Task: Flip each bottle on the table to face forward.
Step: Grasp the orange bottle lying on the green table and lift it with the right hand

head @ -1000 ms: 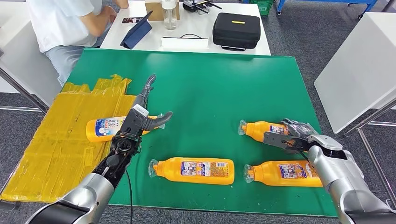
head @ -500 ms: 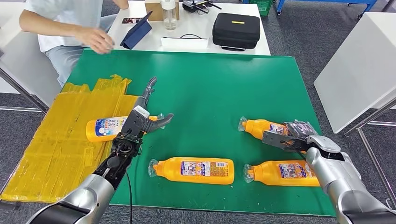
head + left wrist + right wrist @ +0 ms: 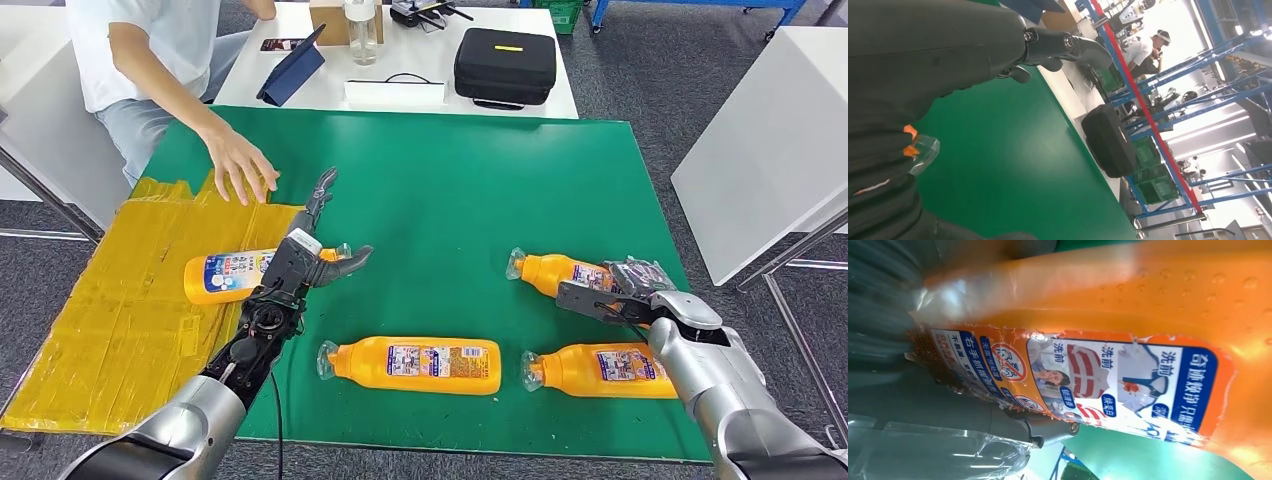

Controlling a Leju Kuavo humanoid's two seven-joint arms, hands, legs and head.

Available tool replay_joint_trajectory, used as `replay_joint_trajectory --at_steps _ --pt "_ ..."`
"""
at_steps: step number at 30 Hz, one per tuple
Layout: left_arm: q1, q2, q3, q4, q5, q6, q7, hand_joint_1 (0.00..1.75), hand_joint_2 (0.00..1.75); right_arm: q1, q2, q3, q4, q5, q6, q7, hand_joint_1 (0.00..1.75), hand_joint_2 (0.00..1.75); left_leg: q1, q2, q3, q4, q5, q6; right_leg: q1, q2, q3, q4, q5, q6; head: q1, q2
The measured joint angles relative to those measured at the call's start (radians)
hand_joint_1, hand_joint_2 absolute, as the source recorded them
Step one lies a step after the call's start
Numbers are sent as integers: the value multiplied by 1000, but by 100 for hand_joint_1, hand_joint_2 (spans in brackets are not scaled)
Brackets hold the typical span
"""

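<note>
Presently four orange plastic bottles lie flat on the green surface. Right robot hand clamps the far-right orange bottle, flip apparently unfinished. Left robot hand, fingers spread, hovers over the yellow-taped bottle. Most work seemingly remains.

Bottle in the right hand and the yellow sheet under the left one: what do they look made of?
The bottle in the right hand looks like glossy orange plastic, with a dimpled, shiny wall and a peeling printed label. The yellow sheet appears to be overlapping strips of tape or film, creased and slightly shiny; which one I cannot tell.
</note>
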Motion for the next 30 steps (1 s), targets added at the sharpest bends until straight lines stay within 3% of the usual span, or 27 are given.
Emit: replay_joint_trajectory --at_steps 5,14,18,20,24,30 --pt "2 0 0 -2 29 -28 1 0 175 9 13 -4 -5 -17 -56 12 175 175 0 0 0 0 0 0 0 0 0 0 0 0 0 0" --pt "72 0 -17 -194 125 -186 60 0 175 67 142 -101 -161 -106 -335 2 175 175 0 2 -1 0 0 -1 0 0 -1 1 0 -1 0 0" --pt "107 -4 -62 -314 107 -169 140 0 175 117 192 -155 -270 -185 -501 -91 175 175 0 1 -2 0 0 0 0 -1 -2 1 -1 -1 0 0" --pt "113 -5 -96 -356 80 -148 164 0 175 143 217 -174 -322 -260 -540 -160 175 175 0 1 -2 0 0 0 0 -1 -2 1 -1 -1 0 0" --pt "114 -5 -170 -410 47 -139 190 0 175 184 263 -197 -399 -433 -503 -269 175 175 0 1 -2 0 0 0 0 -1 -2 1 -1 0 0 0" --pt "114 -6 -219 -435 71 -154 213 0 175 199 310 -203 -443 -665 -350 -369 175 175 0 1 -2 0 0 -1 0 0 -2 1 -1 0 0 0"
